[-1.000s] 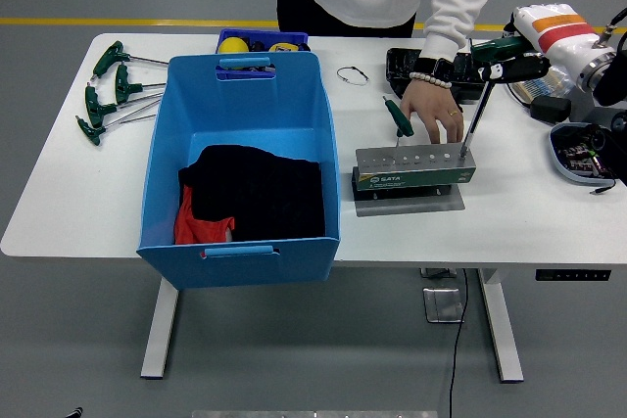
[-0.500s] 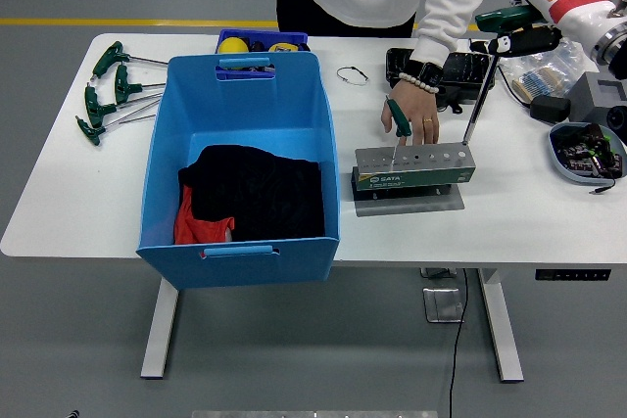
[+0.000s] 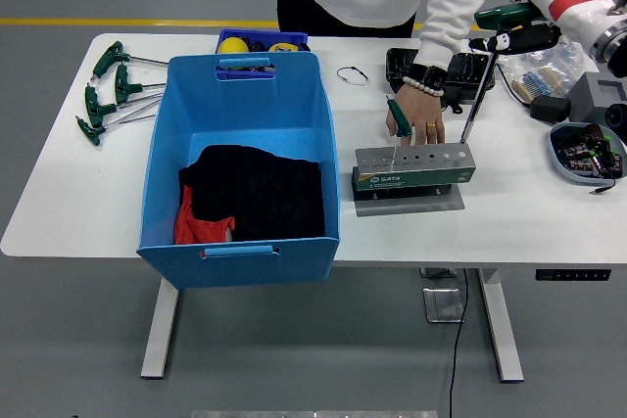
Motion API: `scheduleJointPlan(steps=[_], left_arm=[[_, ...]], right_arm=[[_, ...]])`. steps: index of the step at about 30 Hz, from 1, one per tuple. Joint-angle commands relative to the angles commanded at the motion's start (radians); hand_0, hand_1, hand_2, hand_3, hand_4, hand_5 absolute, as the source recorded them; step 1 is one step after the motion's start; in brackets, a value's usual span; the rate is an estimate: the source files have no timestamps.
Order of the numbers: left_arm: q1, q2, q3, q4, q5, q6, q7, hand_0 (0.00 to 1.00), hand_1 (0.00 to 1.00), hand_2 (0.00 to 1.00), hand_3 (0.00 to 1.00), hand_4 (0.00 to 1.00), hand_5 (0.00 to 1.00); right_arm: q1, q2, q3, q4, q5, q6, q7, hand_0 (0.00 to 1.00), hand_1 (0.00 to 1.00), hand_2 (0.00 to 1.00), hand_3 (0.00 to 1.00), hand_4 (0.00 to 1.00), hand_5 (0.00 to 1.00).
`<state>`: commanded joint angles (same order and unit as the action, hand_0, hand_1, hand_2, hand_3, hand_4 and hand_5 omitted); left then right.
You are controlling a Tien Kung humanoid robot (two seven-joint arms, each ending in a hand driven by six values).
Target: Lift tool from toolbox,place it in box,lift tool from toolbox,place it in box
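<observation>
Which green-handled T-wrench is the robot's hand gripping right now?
The long one at the rack's right end, handle in the right hand. The shorter one stands in the rack; the rest lie far left.

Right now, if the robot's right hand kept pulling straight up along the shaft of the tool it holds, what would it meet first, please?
Probably nothing: the right hand grips the green-handled tool above the tool holder, and the space above looks free. The person's sleeve is close on the left, though depth is unclear.
</observation>
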<state>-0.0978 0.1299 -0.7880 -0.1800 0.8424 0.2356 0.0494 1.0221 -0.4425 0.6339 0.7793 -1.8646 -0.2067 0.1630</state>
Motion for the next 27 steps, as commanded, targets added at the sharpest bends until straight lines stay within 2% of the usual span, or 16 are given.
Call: scheduleJointPlan(steps=[27], left_arm=[[-0.008,-0.003,0.003,0.000,0.001,-0.001,0.001,0.721,0.682,0.739,0.739,0.751,0.734]], right_arm=[[0.006,-0.006,0.004,-0.017,0.003,0.002,-0.002,0.002,0.002,0.998,0.002,0.998,0.754]])
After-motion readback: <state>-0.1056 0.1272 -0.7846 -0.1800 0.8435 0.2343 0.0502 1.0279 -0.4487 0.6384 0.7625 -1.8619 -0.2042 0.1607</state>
